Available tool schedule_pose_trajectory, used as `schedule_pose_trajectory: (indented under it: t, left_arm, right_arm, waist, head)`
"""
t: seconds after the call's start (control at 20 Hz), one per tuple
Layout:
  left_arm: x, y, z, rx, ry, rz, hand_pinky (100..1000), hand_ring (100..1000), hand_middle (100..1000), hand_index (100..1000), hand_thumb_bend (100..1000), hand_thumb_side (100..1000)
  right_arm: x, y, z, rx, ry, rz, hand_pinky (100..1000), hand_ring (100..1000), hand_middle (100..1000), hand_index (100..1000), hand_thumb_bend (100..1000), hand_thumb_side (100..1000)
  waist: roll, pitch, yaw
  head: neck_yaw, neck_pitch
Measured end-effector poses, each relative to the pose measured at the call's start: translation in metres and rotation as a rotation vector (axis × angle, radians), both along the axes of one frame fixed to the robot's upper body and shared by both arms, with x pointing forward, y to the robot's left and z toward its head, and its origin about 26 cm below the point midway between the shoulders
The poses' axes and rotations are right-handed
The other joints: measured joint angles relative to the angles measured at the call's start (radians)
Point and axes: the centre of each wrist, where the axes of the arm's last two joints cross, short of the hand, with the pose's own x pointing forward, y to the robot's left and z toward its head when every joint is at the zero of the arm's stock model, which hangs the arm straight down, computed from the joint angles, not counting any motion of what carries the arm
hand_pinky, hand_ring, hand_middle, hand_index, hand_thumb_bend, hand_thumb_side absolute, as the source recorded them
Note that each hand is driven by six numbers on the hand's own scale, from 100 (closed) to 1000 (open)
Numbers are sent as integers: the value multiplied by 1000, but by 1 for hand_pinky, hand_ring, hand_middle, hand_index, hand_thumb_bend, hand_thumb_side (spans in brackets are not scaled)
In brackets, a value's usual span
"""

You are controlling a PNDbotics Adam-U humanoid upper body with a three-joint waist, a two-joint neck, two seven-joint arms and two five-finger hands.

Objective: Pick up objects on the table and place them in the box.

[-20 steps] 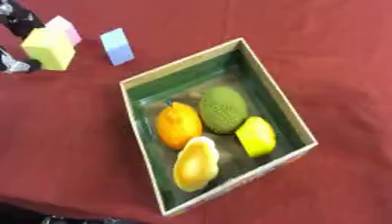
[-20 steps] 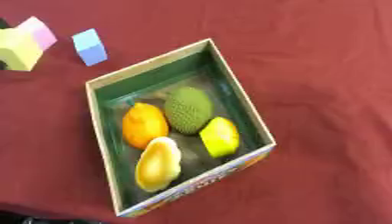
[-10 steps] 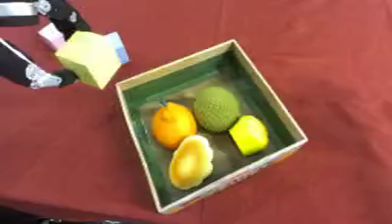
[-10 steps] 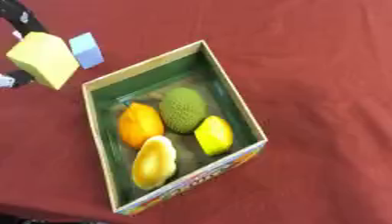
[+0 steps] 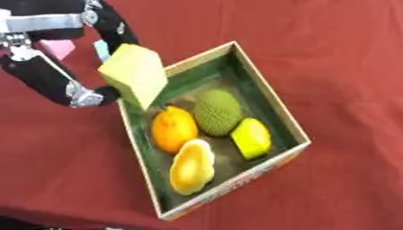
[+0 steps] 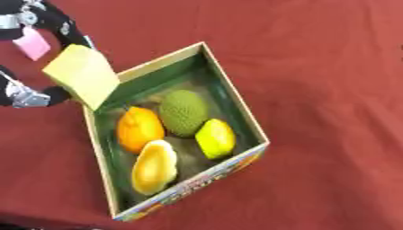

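Left eye view: left hand point(image 5: 55, 67) enters from upper left, fingers point(image 5: 118, 31) and thumb clamped on a pale yellow block point(image 5: 135, 74). Block is held tilted in the air over the far-left corner of the box point(image 5: 267, 112), its lower edge overlapping the rim. Box sits on the red counter point(image 5: 338, 54), green inside, holding an orange fruit point(image 5: 173, 129), a green bumpy fruit point(image 5: 218, 112), a yellow lemon-like fruit point(image 5: 251, 138) and a yellow-orange halved fruit point(image 5: 191, 166). Pink block point(image 5: 56, 46) and a light blue block point(image 5: 100, 48) lie behind the hand.

Right eye view: same arrangement. Right hand does not show.
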Motion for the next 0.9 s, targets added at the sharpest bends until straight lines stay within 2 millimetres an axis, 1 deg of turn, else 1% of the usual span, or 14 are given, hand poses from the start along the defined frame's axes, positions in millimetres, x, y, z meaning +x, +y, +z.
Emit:
schedule_pose_trajectory:
  t: [0.35, 0.5, 0.65, 0.7, 0.75, 0.9]
  left_arm:
    - [2, -20, -13, 43, 9, -23, 774, 657, 615, 725, 351, 100]
    - [2, -27, -17, 58, 1, -25, 781, 671, 629, 745, 377, 126]
    - [3, -34, -21, 77, -10, -27, 798, 709, 685, 809, 422, 159]
    - [5, -36, -23, 85, -11, -26, 805, 728, 714, 830, 437, 170]
    - [6, -38, -25, 93, -12, -25, 822, 760, 761, 861, 474, 183]
    - [13, -40, -31, 120, -13, -17, 838, 792, 795, 891, 522, 230]
  right_arm:
    - [1, 3, 1, 10, -2, 10, 843, 813, 704, 842, 100, 748]
    - [2, 4, 1, 16, -5, 12, 843, 812, 704, 842, 100, 748]
    - [2, 5, 1, 19, -5, 12, 842, 811, 703, 841, 100, 749]
    - [2, 5, 1, 20, -4, 12, 842, 811, 703, 841, 100, 749]
    - [2, 5, 1, 21, -4, 12, 842, 811, 703, 841, 100, 751]
    - [2, 5, 0, 24, -3, 13, 842, 811, 703, 841, 100, 753]
  waist:
    - [4, 6, -19]
    - [5, 10, -26]
    - [5, 11, -31]
    - [5, 11, -33]
    - [5, 11, -34]
    - [4, 11, -34]
  head:
    - [-7, -1]
    - [-7, -1]
    - [-7, -1]
    - [-7, -1]
    - [-6, -1]
    - [-5, -1]
